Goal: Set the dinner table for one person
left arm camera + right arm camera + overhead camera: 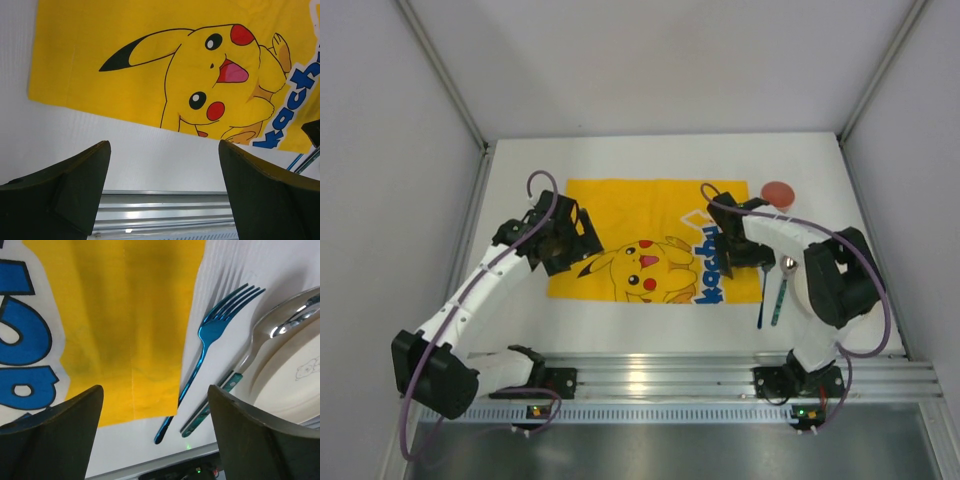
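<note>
White panel walls close in a plain white desk (650, 155) with a ribbed aluminium rail (720, 375) along its near edge. The desk fills the whole floor of the enclosure, under everything else. It looks rigid, heavy and fixed, so it is a surface to set things on, not something to take hold of. Its top looks smooth, so light pieces would probably slide when nudged. A yellow Pikachu cloth mat (655, 240) lies flat across the middle. It is soft and would likely bunch, so a corner or hem is the place to pinch it. Just beside the mat's right edge, toward the near right corner, lie a blue fork (210, 347) and a green-handled spoon (250, 355). Both look thin, stiff and polished, so probably slippery, and each is best gripped across the mid-handle. The right wrist view shows a cream plate (295, 380) against the spoon's bowl; whether the bowl rests on the rim I cannot tell. The plate looks breakable and is best taken at its rim. A small red round cup (778, 193) sits near the far right corner. The left jaws hang over the mat's near left corner, spread wide and holding nothing. The right jaws hover above the mat's right edge, next to the fork, likewise parted and holding nothing.
</note>
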Tool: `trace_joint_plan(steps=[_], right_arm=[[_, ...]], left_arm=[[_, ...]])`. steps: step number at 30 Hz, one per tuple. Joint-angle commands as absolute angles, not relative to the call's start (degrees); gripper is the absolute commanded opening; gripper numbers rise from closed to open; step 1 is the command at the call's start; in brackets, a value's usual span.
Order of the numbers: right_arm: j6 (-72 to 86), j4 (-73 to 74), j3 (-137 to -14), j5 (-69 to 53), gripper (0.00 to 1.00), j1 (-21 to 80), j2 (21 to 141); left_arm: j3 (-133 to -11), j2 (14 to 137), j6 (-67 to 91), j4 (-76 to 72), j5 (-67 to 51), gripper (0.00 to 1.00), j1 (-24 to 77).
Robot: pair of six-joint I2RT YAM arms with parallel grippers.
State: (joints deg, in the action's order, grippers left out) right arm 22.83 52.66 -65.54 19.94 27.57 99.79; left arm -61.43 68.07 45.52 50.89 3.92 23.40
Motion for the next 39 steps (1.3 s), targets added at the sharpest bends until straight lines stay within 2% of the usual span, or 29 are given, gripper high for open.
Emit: trace_joint_plan(steps=[1,10,13,20,26,32,35,36,39], right_arm=[[23.55,55.63,-66.88,22.85,0.87,27.25,95.45],[18.11,60.20,-83.04,23.63,0.88,26.63,90.26],[16.09,60.91,-88.41,23.56,0.89,23.04,91.40],[15.64,61.08,-98.07,18.28,0.86,12.66,101.93],[15.91,61.44,-106.77,13.46,0.84,11.87,111.34],[16.08,60.65,-107.67,12.04,0.82,11.87,116.09],[15.91,60.21,-107.58,11.60,0.71,11.78,118.12],[15.91,59.86,-107.58,11.25,0.62,11.78,118.39],[15.73,59.50,-107.23,11.42,0.46,11.78,119.35]], left_arm=[[-61.17,68.38,45.00,47.72,2.46,0.94,23.38],[-59.24,70.13,43.69,45.71,4.92,0.94,23.38],[-58.10,72.77,43.25,42.55,5.80,0.94,23.38],[-58.54,83.57,41.92,40.61,4.65,0.94,23.29],[-55.63,88.93,41.84,35.69,5.18,0.94,23.29],[-55.98,95.43,40.17,33.57,8.00,0.95,23.20],[-55.47,97.20,40.60,34.36,7.74,0.94,23.12],[-54.94,97.03,40.78,34.37,7.47,0.94,23.12],[-51.69,94.05,42.27,34.63,6.86,0.94,23.12]])
